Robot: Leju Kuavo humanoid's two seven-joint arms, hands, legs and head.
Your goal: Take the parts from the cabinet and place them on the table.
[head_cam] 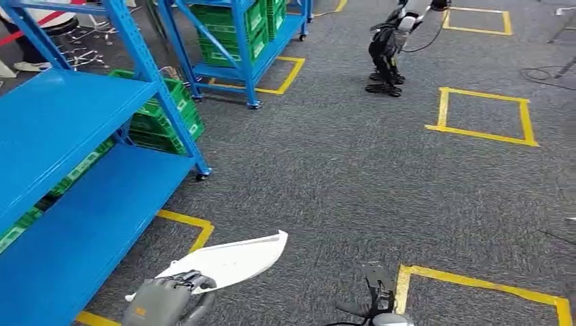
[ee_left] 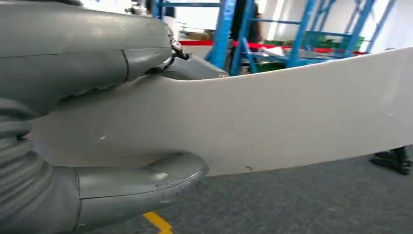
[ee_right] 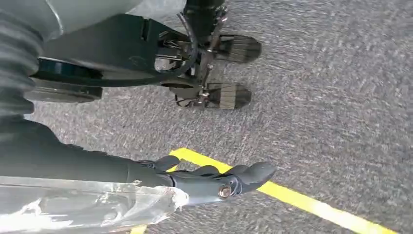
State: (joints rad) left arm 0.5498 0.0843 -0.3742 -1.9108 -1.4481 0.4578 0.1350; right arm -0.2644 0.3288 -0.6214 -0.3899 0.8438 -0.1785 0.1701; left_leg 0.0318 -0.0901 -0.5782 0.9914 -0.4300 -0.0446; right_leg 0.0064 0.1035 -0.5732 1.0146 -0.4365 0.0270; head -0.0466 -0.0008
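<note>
A long, curved white plastic part (head_cam: 234,261) is gripped at its near end by my left hand (head_cam: 166,299), low at the bottom left, and it points forward and right above the carpet. In the left wrist view the thumb and fingers of the left hand (ee_left: 58,73) clamp the white part (ee_left: 272,122) from both sides. My right hand (head_cam: 378,293) hangs at the bottom centre. The right wrist view shows the right hand (ee_right: 209,183) with dark fingers stretched out over the carpet, holding nothing.
A blue shelf rack (head_cam: 61,122) stands close on the left with bare shelves, green crates (head_cam: 170,115) behind it. A second blue rack (head_cam: 231,41) with green crates stands further back. Another robot (head_cam: 388,47) stands far ahead. Yellow tape squares (head_cam: 482,112) mark the grey carpet.
</note>
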